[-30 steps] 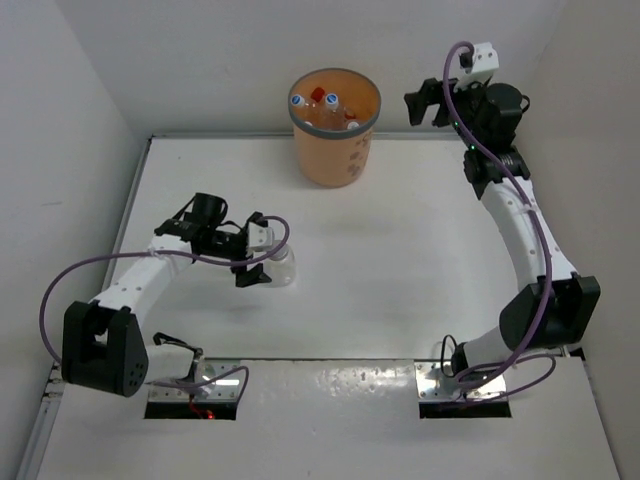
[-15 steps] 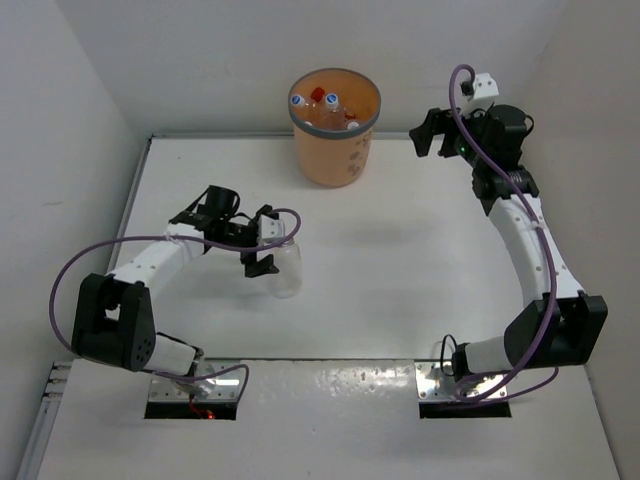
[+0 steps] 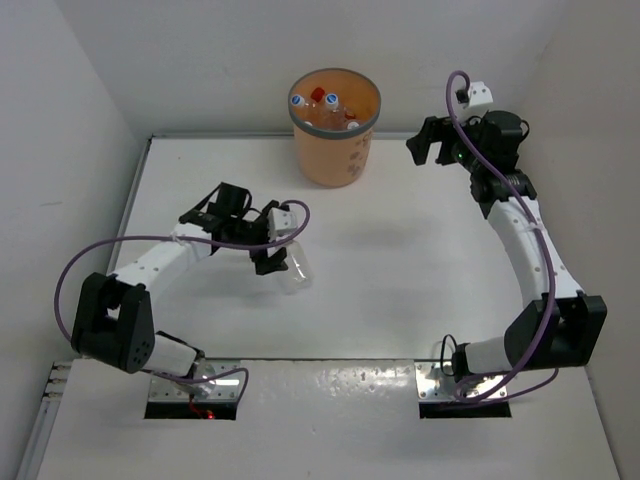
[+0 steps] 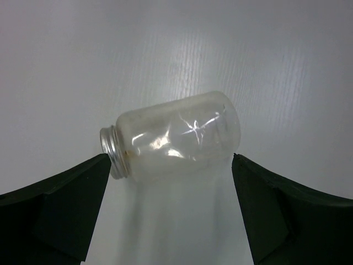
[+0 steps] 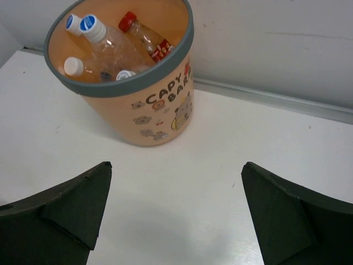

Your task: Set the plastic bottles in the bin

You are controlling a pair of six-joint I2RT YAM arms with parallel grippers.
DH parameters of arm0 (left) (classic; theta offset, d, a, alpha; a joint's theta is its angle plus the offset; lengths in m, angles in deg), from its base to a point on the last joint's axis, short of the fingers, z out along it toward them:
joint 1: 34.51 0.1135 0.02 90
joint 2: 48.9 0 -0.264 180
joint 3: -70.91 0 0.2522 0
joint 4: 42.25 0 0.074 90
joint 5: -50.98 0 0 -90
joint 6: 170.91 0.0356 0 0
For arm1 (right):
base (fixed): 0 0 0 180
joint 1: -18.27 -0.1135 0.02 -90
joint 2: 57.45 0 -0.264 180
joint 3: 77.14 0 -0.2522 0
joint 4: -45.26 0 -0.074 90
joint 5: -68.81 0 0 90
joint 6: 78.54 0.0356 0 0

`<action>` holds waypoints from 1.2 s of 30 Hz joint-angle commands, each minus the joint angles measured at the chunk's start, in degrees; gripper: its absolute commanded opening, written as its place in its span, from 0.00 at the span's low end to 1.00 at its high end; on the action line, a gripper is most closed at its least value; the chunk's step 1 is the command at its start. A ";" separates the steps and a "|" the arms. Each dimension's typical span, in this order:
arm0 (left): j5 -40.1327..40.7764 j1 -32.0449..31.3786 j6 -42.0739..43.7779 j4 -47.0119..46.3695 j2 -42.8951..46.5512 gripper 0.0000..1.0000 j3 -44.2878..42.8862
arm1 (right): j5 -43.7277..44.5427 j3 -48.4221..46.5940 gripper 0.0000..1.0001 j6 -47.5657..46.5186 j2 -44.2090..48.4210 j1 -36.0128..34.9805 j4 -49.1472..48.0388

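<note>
Loose bottle point(image 4: 179, 141): clear plastic, uncapped, lying on its side on the white table point(image 4: 265, 66). From my left wrist its threaded neck point(image 4: 113, 153) points left and its rounded base points right.
Handling: I judge it empty, so very light. The wall is thin and creased and will buckle under a hard squeeze. It is smooth and round, so it may roll or squirt out of a glancing pinch.
Where to hold: across the middle of the body, where it is widest and straightest — not at the neck, which is narrow and would let the base swing.
Left gripper point(image 3: 270, 245): jaws wide apart, holding nothing. Both fingers point(image 4: 60, 204) show dark at the bottom corners of the wrist view.
Bottle against my hand: it lies just ahead of the fingertips, within the gap's width and roughly centred. Its long axis runs across the gap, slightly tilted, and neither finger touches it.
Bin point(image 5: 149, 110): the orange bucket stands upright at the far edge of the table, well apart from this bottle. Several capped bottles point(image 5: 110, 44) are already inside.
Right gripper point(image 3: 428, 140): raised to the right of the bin, jaws spread and empty — it looks down on the bin's open mouth.
</note>
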 commanded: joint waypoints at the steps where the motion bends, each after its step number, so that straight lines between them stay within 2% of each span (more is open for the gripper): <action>1: 6.44 -3.57 -16.11 -6.82 0.93 0.99 -4.48 | -1.09 1.75 0.99 0.20 2.40 -0.02 -0.03; 2: 10.46 -4.79 -25.72 -7.44 -0.55 0.99 -6.84 | -1.00 2.71 0.99 0.20 3.01 0.15 0.23; 4: 13.39 -4.80 -36.31 -8.05 -1.79 0.99 -8.79 | -1.00 3.33 0.99 -0.07 3.97 -0.02 0.67; 5: 13.92 -4.80 -45.94 -8.06 -1.80 0.99 -9.32 | -0.91 3.94 0.99 -0.33 4.15 -0.02 1.02; 6: 15.41 -4.80 -51.60 -8.84 -2.41 0.99 -9.33 | -0.91 4.12 0.99 -0.42 4.50 0.07 1.46; 7: 20.04 -5.67 -61.84 -7.28 -2.41 0.99 -10.11 | -0.48 4.56 0.99 -0.77 4.94 0.07 1.72; 8: 20.08 -5.68 -64.81 -7.27 -3.28 0.99 -10.99 | -0.47 4.74 0.99 -0.94 5.12 0.15 1.73; 12: 31.83 -8.58 -80.09 4.91 -6.71 0.99 -15.21 | 0.05 5.09 0.99 -1.55 6.09 -0.02 2.78; 15: 33.08 -8.58 -86.96 7.50 -8.04 0.99 -14.43 | 0.32 5.27 0.99 -1.74 6.09 1.29 3.48; 24: 35.89 -9.63 -95.07 9.52 -12.25 0.99 -13.89 | 1.02 8.34 0.99 -3.75 8.46 0.16 4.72; 34: 34.50 -10.69 -96.22 12.51 -28.76 0.99 -21.89 | 1.37 9.14 0.98 -5.60 8.64 1.21 5.86; 36: 34.50 -10.69 -96.22 12.51 -30.53 0.93 -22.59 | 1.46 8.87 0.98 -5.87 8.55 1.56 6.03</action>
